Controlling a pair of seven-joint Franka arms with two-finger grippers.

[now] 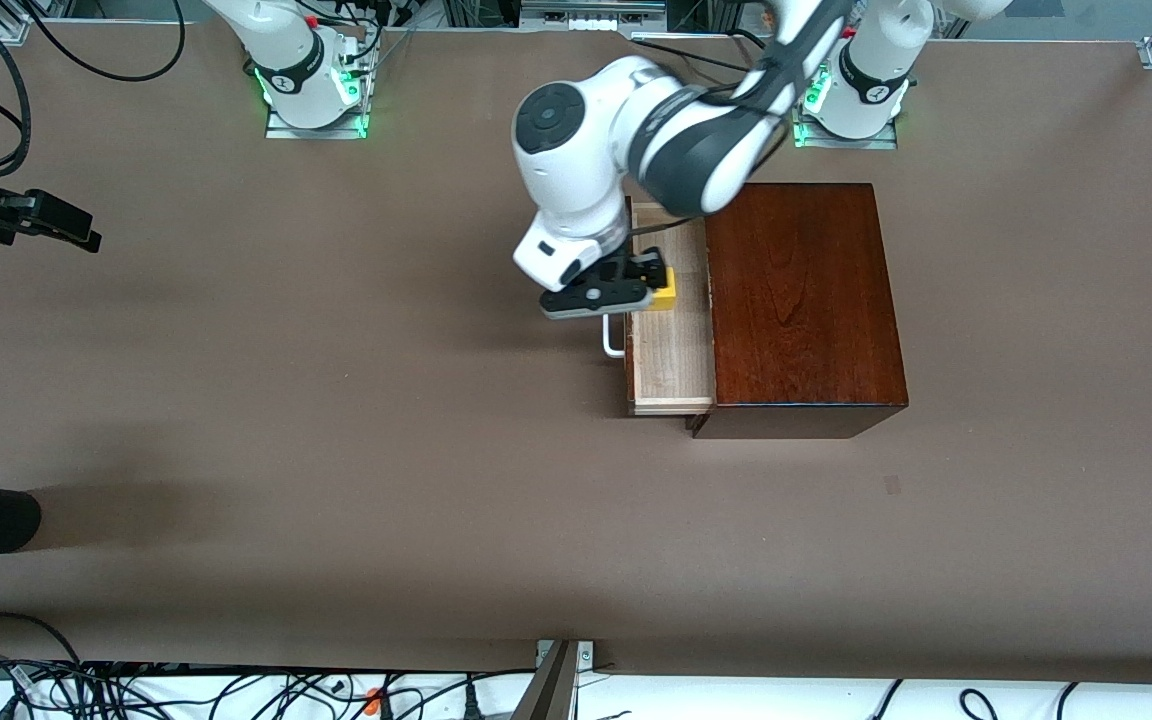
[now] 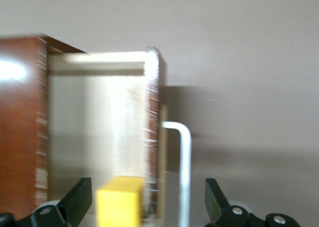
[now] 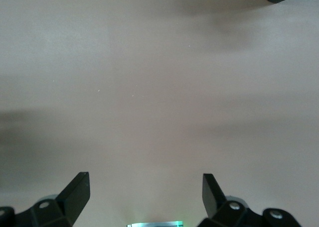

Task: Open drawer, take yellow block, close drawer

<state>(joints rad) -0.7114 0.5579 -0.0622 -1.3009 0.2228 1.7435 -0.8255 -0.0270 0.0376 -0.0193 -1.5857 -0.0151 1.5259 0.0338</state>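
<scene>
- The yellow block (image 1: 665, 290) sits inside the open drawer (image 1: 673, 340), on its pale wood floor close against the drawer's dark front panel, right under the left gripper (image 1: 626, 290).
- In the left wrist view the block (image 2: 119, 207) shows between the two black fingers (image 2: 77, 199), nearer one of them, with clear air on both sides, so nothing is clamped.
- Left gripper's fingers are spread wide, straddling the drawer front; the white handle (image 2: 183, 167) also lies between them.
- The drawer stands pulled out of the dark wooden box (image 1: 801, 305), toward the right arm's end of the table.
- The right gripper (image 3: 144, 197) waits over bare brown table (image 3: 159, 87), fingers apart, holding nothing.
</scene>
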